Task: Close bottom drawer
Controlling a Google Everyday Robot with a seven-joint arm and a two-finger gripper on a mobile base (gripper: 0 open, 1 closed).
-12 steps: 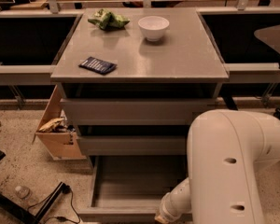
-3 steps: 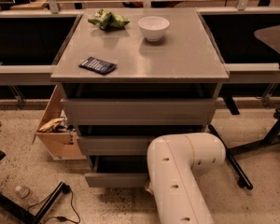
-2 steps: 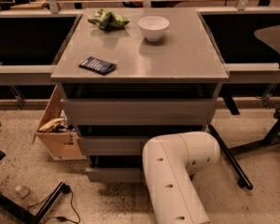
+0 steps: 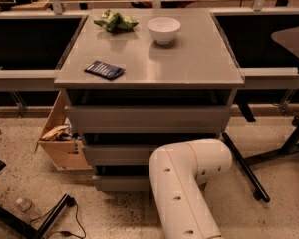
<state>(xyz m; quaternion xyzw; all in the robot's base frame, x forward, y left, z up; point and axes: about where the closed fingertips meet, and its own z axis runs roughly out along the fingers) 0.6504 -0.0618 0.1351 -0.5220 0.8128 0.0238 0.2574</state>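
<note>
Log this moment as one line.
bottom drawer: pushed in or nearly | arm: bent across its front | hand: hidden behind arm | countertop: bowl, blue packet, green bag

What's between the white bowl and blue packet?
Nothing: the camera view shows bare cabinet top between bowl and packet. The gripper is hidden behind the arm near the bottom drawer.

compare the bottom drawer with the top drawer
The bottom drawer has a narrower, shorter front than the top drawer. The bottom drawer is partly covered by the white arm; the top drawer shows whole. Both are plain grey, handleless. The pincer is out of view.
</note>
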